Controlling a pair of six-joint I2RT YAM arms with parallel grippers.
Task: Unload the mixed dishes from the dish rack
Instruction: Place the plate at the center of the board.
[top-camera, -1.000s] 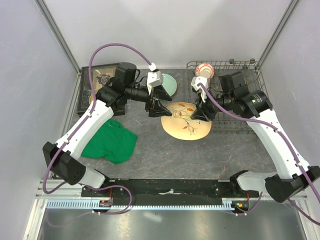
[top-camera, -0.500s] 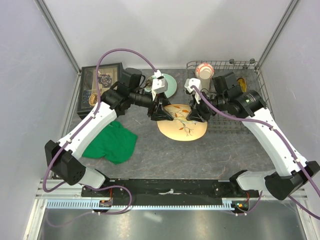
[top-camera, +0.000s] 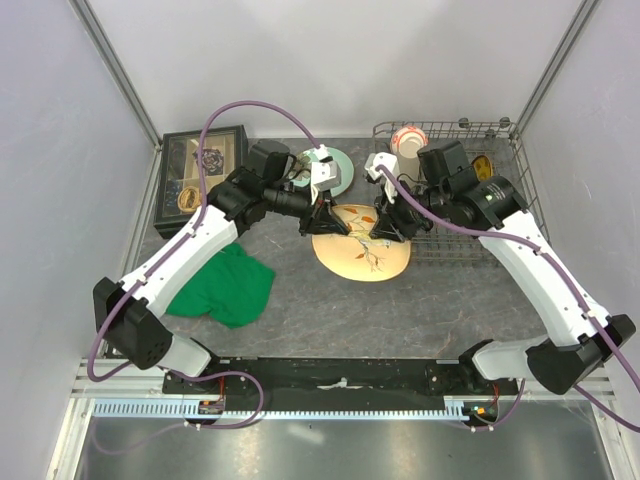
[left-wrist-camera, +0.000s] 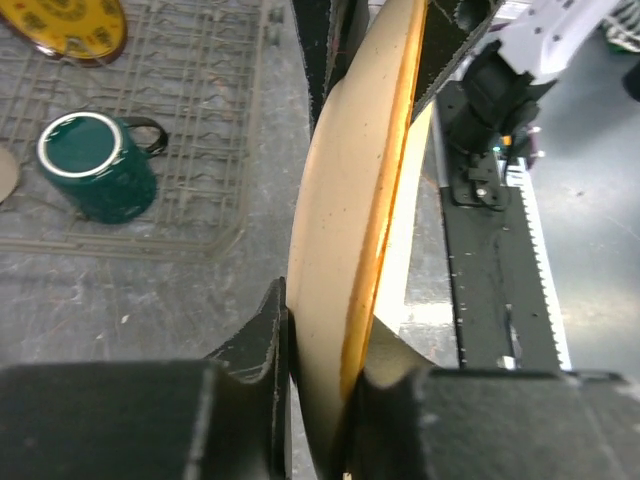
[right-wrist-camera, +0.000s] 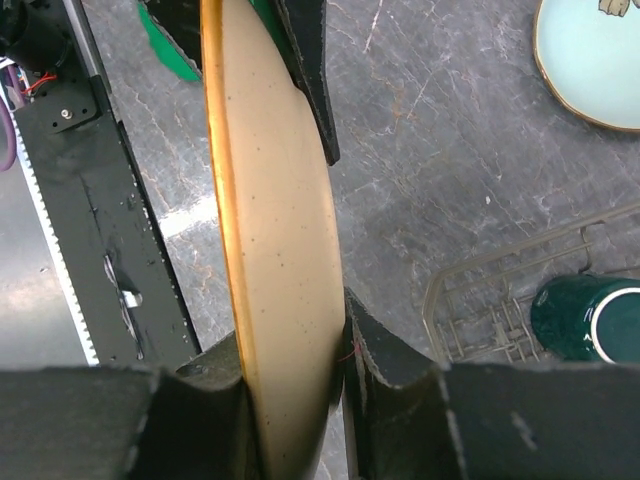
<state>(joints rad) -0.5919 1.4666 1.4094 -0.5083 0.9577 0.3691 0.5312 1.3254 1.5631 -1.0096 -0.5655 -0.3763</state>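
Pinching patterned plate with left gripper and right gripper, both closed on the same rim, side by side, over worktop beside dish rack. Likely stiff, slick, breakable: grip at rim, no hard squeeze.

Site is presenting as a robotics lab test cell. White walls in aluminium framing are enclosing a grey table; two arms are standing bolted to a black rail, purple cables looping over them, a rack sitting at the back.
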